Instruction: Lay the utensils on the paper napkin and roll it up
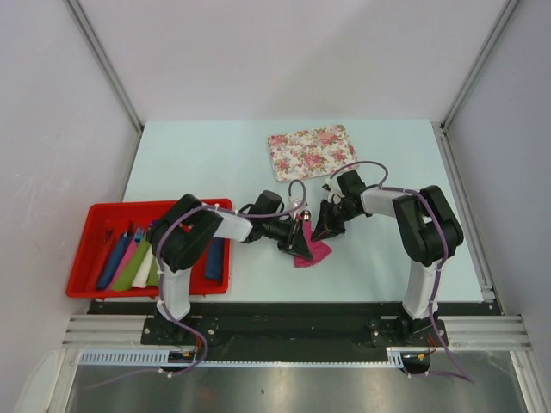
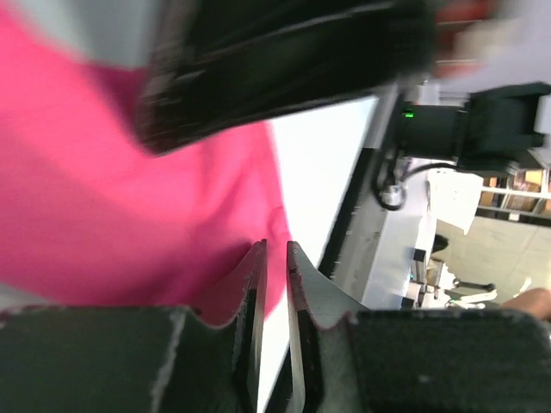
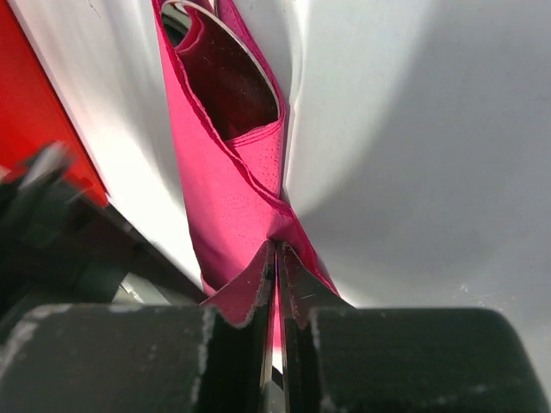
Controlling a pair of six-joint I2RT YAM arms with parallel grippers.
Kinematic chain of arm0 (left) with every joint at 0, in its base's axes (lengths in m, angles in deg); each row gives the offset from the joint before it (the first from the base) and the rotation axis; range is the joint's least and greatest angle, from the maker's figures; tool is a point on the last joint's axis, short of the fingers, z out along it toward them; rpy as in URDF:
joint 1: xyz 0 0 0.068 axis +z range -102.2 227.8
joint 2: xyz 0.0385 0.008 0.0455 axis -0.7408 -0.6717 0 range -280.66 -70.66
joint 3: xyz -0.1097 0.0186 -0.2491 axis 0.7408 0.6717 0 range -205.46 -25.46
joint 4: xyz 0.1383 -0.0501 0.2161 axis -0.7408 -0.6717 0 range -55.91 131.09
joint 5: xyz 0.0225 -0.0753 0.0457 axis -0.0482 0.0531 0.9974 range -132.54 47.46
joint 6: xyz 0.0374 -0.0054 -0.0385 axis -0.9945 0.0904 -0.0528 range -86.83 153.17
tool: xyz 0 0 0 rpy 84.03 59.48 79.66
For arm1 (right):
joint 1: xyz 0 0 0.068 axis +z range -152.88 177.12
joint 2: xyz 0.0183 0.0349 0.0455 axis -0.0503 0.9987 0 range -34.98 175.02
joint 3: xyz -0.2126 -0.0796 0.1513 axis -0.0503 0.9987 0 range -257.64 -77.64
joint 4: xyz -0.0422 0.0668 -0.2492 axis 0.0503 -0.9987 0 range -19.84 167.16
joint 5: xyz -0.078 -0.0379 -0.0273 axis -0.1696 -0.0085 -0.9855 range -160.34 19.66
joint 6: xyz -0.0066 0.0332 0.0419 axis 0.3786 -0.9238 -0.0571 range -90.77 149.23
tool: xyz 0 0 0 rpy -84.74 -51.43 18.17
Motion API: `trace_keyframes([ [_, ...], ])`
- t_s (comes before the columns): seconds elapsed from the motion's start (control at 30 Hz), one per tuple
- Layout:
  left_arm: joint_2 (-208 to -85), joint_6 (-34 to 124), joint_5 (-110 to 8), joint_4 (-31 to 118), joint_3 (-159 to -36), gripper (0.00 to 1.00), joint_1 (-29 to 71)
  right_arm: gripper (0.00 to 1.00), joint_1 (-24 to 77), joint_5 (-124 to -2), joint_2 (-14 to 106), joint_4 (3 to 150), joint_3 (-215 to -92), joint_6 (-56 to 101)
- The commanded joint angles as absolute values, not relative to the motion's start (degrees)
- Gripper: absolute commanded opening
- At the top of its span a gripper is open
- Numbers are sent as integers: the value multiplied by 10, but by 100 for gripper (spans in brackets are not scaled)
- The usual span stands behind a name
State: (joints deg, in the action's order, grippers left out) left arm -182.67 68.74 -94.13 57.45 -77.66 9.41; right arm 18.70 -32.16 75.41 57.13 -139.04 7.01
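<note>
The paper napkin (image 3: 232, 198) is showing as a magenta-pink strip, folded lengthwise into a narrow, creased pocket with finely dotted embossing along its hem. Its long axis is running straight away from the right pincer (image 3: 277, 258). It is widening toward the fingertips and narrowing toward the far end. There the fold is gaping open, its mouth pointing away from the pincer. Inside that dark mouth a thin curved silvery edge of one of the utensils (image 3: 245, 53) is peeking out; the rest of the cutlery is hidden by the paper.

The right pincer is clamping down on the near end of the napkin, its fingers pressed together with pink paper spilling out on either side. The left pincer (image 2: 275, 258) is holding its fingers drawn nearly together, and the napkin's edge is running into the narrow slit between them, so it appears to be nipping the paper as well.

From above, the napkin is sitting between the two pincers, which are facing each other over the pale bench (image 1: 215, 163). A pink corner is poking out just beneath them.
</note>
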Motion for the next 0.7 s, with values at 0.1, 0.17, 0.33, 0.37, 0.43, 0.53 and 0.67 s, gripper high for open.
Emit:
trace_keyframes([
  [0.1, -1874, 690, -940, 576, -767, 16, 105, 11, 194, -375, 745, 573, -1398, 86],
  [0.17, -1879, 691, -941, 576, -767, 15, 107, 18, 191, -372, 737, 573, -1406, 79],
  [0.33, -1884, 689, -940, 574, -769, 14, 108, 37, 177, -373, 737, 574, -1442, 66],
  [0.37, -1885, 690, -940, 574, -770, 14, 108, 39, 177, -377, 737, 572, -1447, 66],
  [0.43, -1885, 689, -938, 576, -771, 14, 107, 41, 178, -389, 748, 571, -1460, 68],
  [0.53, -1883, 689, -937, 576, -771, 14, 108, 41, 181, -403, 767, 565, -1478, 74],
  [0.67, -1881, 689, -936, 577, -771, 14, 107, 41, 186, -411, 792, 549, -1493, 87],
])
